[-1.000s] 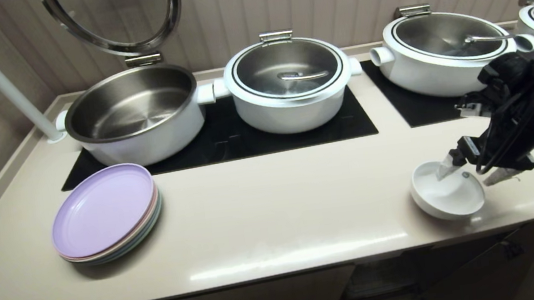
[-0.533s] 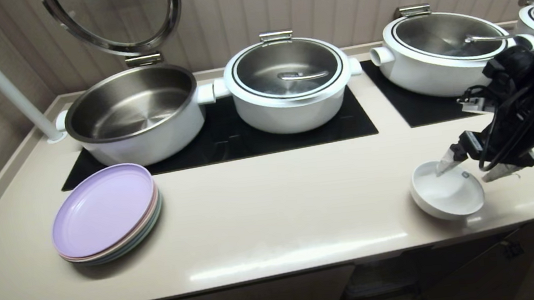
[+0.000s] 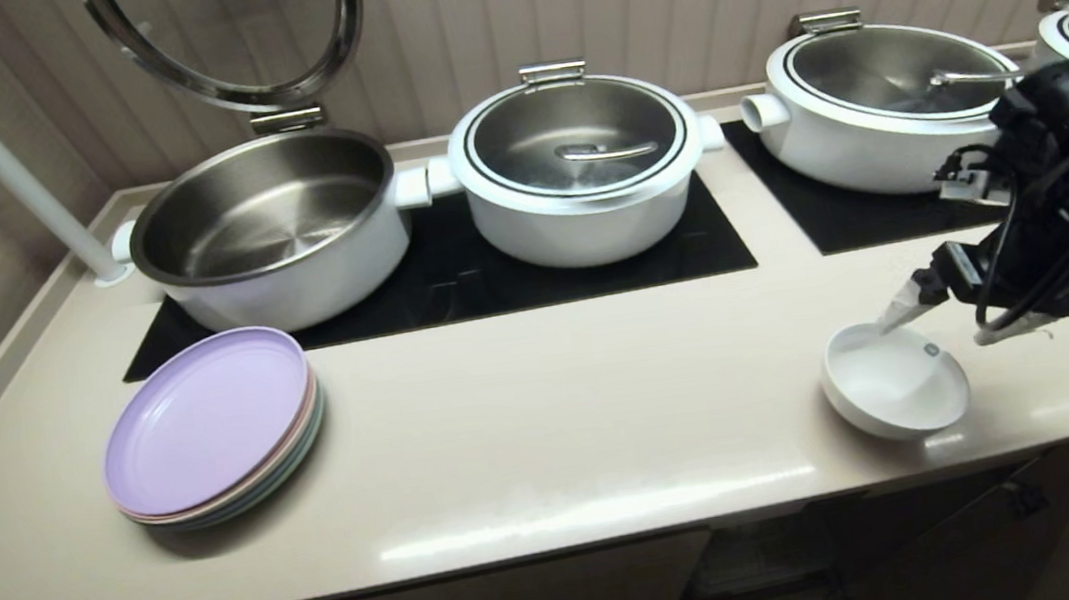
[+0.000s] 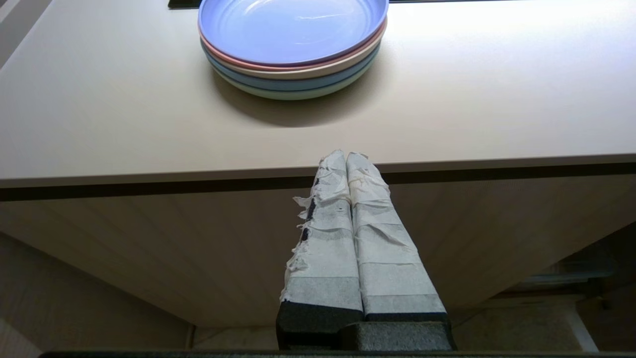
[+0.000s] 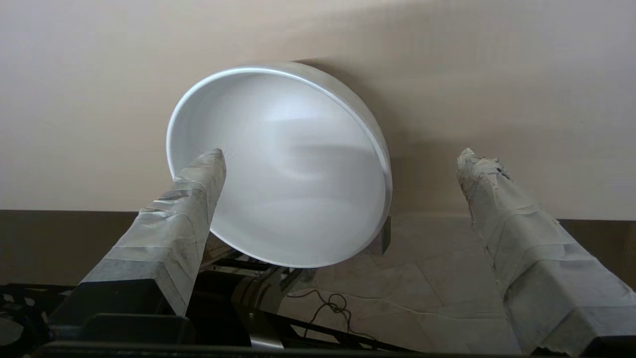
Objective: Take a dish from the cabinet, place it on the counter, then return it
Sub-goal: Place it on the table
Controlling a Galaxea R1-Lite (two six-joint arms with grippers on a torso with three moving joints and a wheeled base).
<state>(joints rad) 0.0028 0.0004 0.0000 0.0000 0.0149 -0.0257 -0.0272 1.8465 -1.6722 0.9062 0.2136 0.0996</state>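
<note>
The dish (image 3: 897, 389), a small white bowl with a tiny logo by its rim, sits on the counter (image 3: 558, 418) near the front edge at the right. My right gripper (image 3: 936, 332) hovers just above its far right side, open wide and holding nothing. In the right wrist view the dish (image 5: 288, 169) lies below the right gripper (image 5: 342, 154); one taped finger shows in front of its rim, the other well off to the side. My left gripper (image 4: 346, 155) is shut and empty, parked in front of the cabinet (image 4: 149, 248) below the counter's edge.
A stack of pastel plates (image 3: 206, 423) with a lilac one on top sits at the front left. Behind stand an open pot (image 3: 270, 229) with its raised lid and two lidded pots (image 3: 580, 169) (image 3: 885, 104) on black cooktop panels.
My right gripper has lifted up and back to the right, away from the dish; its finger that reached into the bowl now hangs over the far rim. The dish has stayed put.
</note>
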